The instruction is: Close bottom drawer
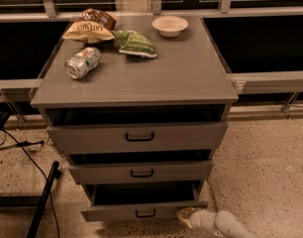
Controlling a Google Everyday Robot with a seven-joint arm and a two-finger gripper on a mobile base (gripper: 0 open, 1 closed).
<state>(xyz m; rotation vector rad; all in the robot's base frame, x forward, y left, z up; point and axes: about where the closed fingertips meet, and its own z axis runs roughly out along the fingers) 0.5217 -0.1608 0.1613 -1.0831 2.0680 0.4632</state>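
The grey cabinet (136, 78) has three drawers, all pulled out a little. The bottom drawer (141, 209) stands pulled out the farthest, its dark inside showing, with a small black bar handle (145, 213) on its flat grey front. My gripper (187, 215) is at the bottom right, low near the floor, with its tip at the right end of the bottom drawer's front. The white arm (226, 224) runs off to the lower right corner.
On the cabinet top lie a soda can (82, 62), a yellow chip bag (89, 26), a green bag (134, 42) and a white bowl (170, 25). A black bar (42, 202) and cables lie on the floor at left. Rails run behind the cabinet.
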